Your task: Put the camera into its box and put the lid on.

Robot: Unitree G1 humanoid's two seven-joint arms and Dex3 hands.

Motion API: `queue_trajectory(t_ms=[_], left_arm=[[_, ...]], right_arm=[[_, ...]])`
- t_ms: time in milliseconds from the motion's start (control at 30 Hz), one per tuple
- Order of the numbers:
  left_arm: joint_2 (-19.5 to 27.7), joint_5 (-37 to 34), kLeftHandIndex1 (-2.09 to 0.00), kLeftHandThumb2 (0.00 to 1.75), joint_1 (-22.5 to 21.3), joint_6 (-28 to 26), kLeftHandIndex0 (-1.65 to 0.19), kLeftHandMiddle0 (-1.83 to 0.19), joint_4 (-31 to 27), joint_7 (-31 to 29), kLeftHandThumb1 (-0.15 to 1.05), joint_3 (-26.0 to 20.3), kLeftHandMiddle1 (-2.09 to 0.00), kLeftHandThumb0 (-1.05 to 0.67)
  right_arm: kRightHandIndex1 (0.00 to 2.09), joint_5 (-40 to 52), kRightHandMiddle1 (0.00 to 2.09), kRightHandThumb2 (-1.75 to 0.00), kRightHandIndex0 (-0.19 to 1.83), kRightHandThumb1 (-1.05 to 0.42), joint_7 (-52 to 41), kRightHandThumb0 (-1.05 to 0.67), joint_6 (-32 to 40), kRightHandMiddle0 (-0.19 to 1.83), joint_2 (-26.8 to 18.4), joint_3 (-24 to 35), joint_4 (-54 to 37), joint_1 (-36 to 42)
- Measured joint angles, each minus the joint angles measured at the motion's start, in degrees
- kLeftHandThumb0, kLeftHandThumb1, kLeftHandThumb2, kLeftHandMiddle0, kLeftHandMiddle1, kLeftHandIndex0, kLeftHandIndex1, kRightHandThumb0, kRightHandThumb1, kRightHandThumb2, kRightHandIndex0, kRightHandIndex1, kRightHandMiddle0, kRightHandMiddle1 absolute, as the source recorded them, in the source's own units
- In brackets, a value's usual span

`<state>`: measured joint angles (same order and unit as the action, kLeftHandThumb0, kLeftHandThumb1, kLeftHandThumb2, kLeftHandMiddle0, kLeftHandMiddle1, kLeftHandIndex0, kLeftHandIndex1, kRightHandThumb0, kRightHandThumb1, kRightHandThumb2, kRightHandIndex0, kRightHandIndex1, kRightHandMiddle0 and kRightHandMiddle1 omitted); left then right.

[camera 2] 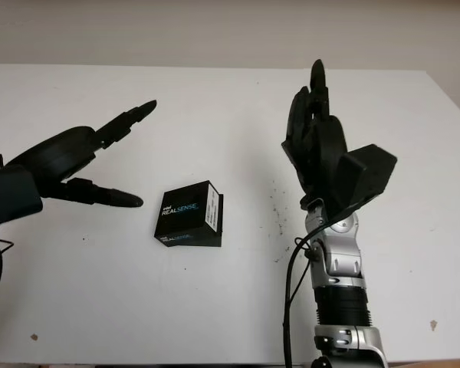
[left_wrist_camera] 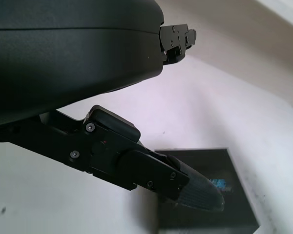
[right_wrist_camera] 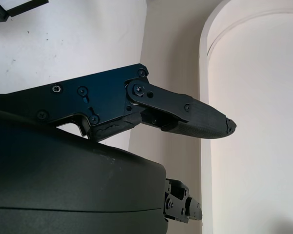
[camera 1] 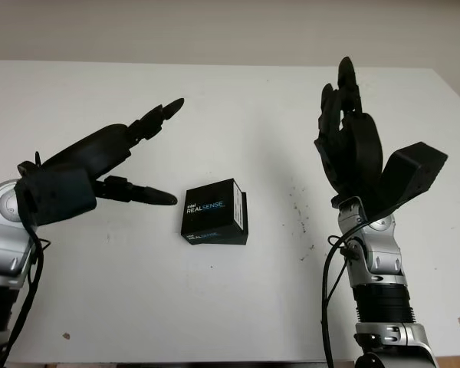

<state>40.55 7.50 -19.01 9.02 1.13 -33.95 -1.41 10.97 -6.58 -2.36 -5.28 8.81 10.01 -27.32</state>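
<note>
One black box point(camera 1: 214, 212), lid on, is lying on the white table point(camera 1: 230, 100) between the two hands. The left hand point(camera 1: 100, 165) is hovering just left of it, released, holding nothing. The right hand point(camera 1: 349, 146) is standing raised well to its right, also released.

Box point(camera 1: 213, 212) lies mid-table point(camera 1: 215, 307) — left hand point(camera 1: 100, 165) to its left, right hand point(camera 1: 349, 146) to its right.

Box: the small black cardboard camera box point(camera 1: 214, 212) with white and blue lettering is showing a smooth, slightly glossy printed skin.
Table: the white table point(camera 1: 238, 115) is looking matt, with a few dark specks.
Hands: the left hand point(camera 1: 100, 165) and right hand point(camera 1: 349, 138) are showing matt black plastic shells, ribbed fingertips point(left_wrist_camera: 200, 192) and brushed metal wrist joints.
</note>
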Motion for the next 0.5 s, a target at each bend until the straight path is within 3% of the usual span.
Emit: queue_trajectory(t_ms=[267,500], left_arm=[[-0.31,2.72,0.0,0.04,5.93,0.72,0.19,0.19,-2.34,1.07,0.89,0.79,0.0,-0.89],[-3.53,3.28,0.0,0.05,6.97,0.79,0.19,0.19,-1.67,3.45,0.88,2.5,0.0,-0.86]], right_arm=[[0.05,0.18,0.05,-0.7,-0.19,-1.05,2.01,-0.7,2.34,-0.19,-0.44,0.98,-2.33,-0.57],[0.03,0.2,0.01,-0.71,-0.19,-1.05,1.53,-0.71,2.38,-0.18,-1.48,1.08,-2.32,-0.64]])
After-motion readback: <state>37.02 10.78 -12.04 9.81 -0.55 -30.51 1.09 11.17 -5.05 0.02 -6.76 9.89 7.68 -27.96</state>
